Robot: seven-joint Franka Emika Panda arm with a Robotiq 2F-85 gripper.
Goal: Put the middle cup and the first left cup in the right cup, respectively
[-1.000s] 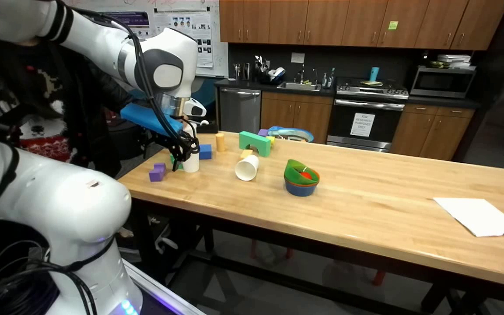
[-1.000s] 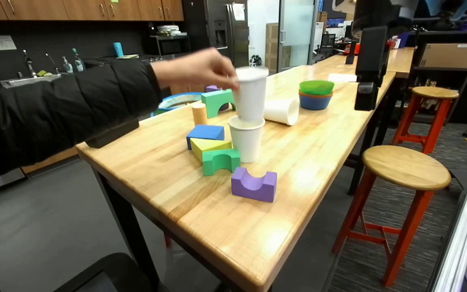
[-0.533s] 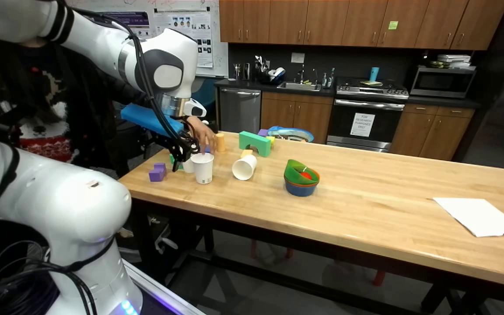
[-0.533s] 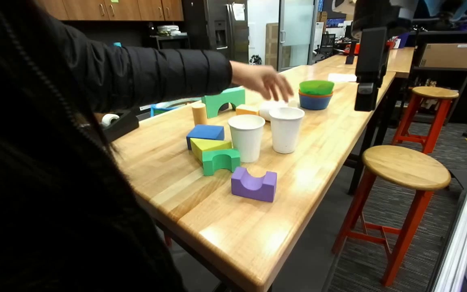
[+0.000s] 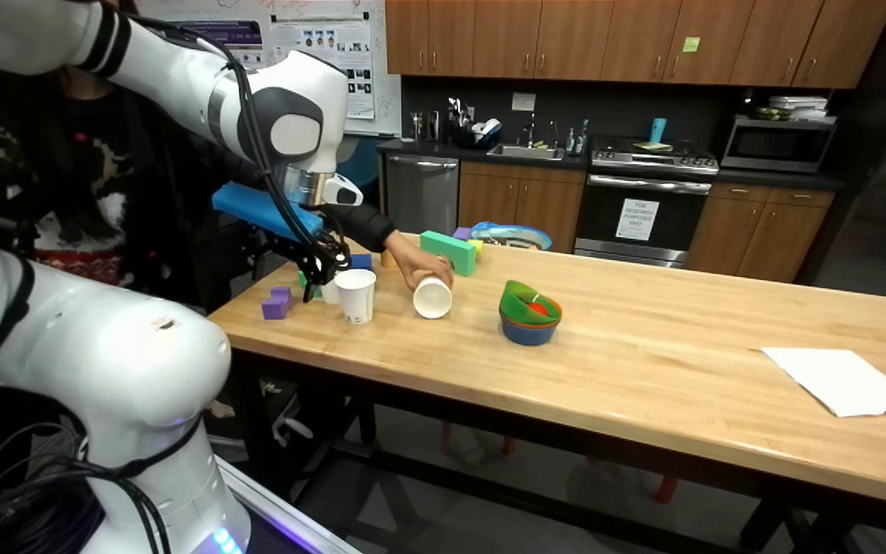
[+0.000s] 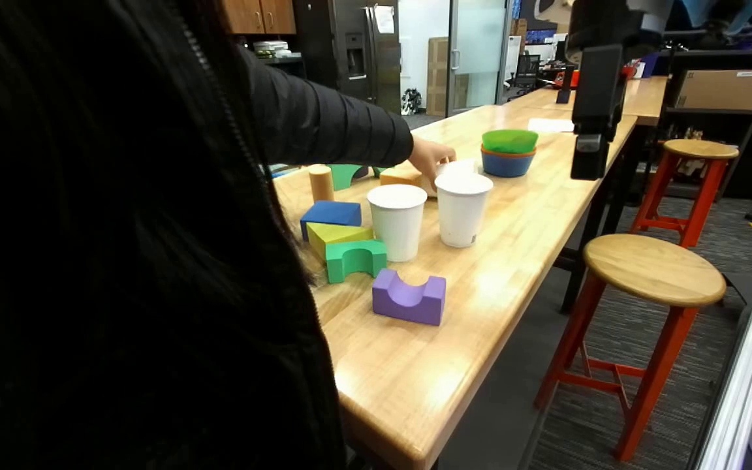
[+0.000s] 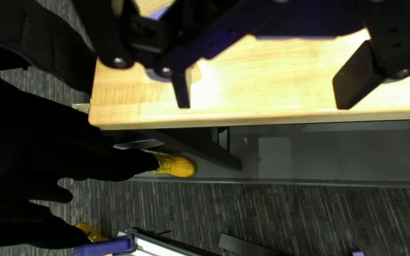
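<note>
Three white cups are on the wooden table. The left cup (image 6: 397, 223) stands upright; in an exterior view it is partly hidden behind the gripper (image 5: 331, 292). The middle cup (image 5: 356, 296) stands upright beside it, also in an exterior view (image 6: 462, 210). The right cup (image 5: 433, 298) lies on its side, mouth toward that camera, with a person's hand (image 5: 416, 261) on it. It is mostly hidden behind the middle cup in an exterior view (image 6: 457, 168). My gripper (image 7: 264, 101) is open and empty above the table's edge, apart from the cups.
Several blocks surround the left cup: purple (image 6: 408, 300), green (image 6: 356, 260), yellow (image 6: 337, 236) and blue (image 6: 330, 215). A green arch (image 5: 447, 252) stands behind. Stacked bowls (image 5: 529, 327) sit beyond the right cup. The person's dark sleeve (image 6: 343, 124) reaches across the table.
The person's hand set a cup, held above the left cup, upright beside it as the middle cup. The hand then moved onto the lying cup. My arm has not moved.
</note>
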